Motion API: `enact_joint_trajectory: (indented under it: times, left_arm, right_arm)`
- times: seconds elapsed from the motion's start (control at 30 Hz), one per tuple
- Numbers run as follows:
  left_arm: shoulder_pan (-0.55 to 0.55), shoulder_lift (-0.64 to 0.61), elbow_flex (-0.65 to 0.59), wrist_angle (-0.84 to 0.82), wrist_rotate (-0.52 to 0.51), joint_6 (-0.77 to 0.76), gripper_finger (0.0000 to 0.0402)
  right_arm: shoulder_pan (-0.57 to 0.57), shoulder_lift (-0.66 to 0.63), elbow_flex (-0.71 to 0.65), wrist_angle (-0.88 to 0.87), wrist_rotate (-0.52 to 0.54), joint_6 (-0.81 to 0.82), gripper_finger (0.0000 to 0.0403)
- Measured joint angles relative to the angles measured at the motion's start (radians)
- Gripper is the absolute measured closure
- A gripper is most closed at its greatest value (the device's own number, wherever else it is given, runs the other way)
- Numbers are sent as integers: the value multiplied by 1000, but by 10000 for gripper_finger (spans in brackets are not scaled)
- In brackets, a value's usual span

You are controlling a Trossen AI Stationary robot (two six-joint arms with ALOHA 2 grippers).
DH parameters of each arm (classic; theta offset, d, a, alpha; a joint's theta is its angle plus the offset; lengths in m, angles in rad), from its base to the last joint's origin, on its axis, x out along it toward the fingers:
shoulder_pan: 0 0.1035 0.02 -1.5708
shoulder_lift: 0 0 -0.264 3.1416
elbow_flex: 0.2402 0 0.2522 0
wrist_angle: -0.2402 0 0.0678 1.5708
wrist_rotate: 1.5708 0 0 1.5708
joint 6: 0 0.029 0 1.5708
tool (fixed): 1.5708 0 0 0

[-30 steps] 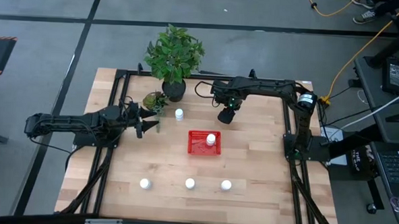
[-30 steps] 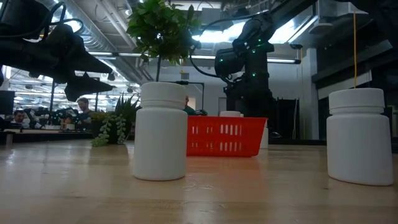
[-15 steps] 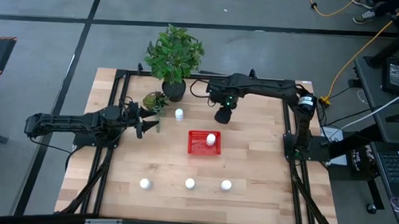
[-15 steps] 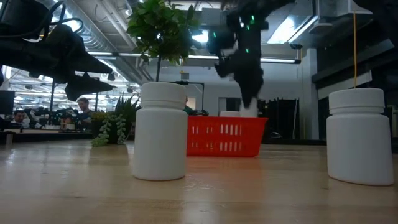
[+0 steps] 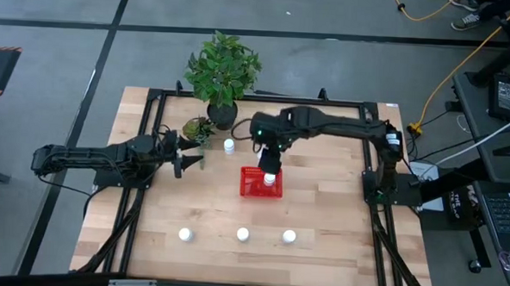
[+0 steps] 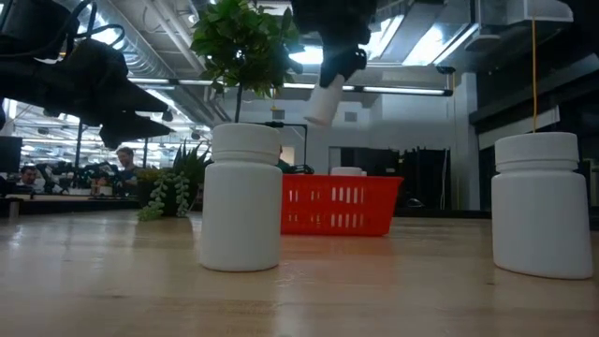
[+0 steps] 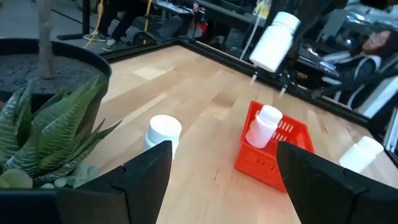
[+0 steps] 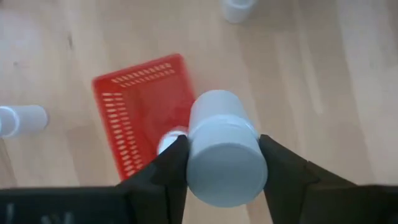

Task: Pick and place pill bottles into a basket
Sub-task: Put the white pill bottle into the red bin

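Six pill bottles show in all. One is held in the right gripper (image 8: 219,163), whose fingers are clamped on this carried bottle (image 8: 224,148) in the air above the basket (image 5: 254,187); in the low view it hangs tilted, well above the basket's rim. One bottle (image 5: 271,178) lies inside the red basket, leaning toward its right side. One more (image 5: 229,145) stands on the table (image 5: 321,206) near the two plants, beside the basket's far left corner. Three (image 5: 185,235) (image 5: 243,235) (image 5: 289,237) stand in a row along the near part of the table, well apart from each other and from the basket.

There is one basket, near the middle of the table. There are two plants: a tall leafy one (image 5: 223,68) in a black pot at the far edge, and a small succulent (image 5: 197,128) just beside it.

The left gripper (image 5: 193,160) hovers off to the left near the succulent, its fingers apart and holding nothing.

No label, brand or writing can be read on the bottles or the basket; the bottles look plain white.
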Motion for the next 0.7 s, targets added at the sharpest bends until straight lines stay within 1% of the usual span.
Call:
enact_joint_trajectory:
  times: [0.17, 0.27, 0.53, 0.7]
  left_arm:
    - [0, 0, 0, -7, 44, 61, 121]
    - [0, 2, 0, -14, 69, 66, 121]
    - [0, 19, 0, -20, 122, 41, 121]
    - [0, 20, 0, -20, 124, 40, 121]
  right_arm:
    - [54, 14, -36, 78, 3, 49, 248]
    - [73, 38, -53, 140, 2, 81, 248]
    - [89, 130, -54, 135, 2, 110, 248]
    - [89, 172, -54, 130, 0, 122, 248]
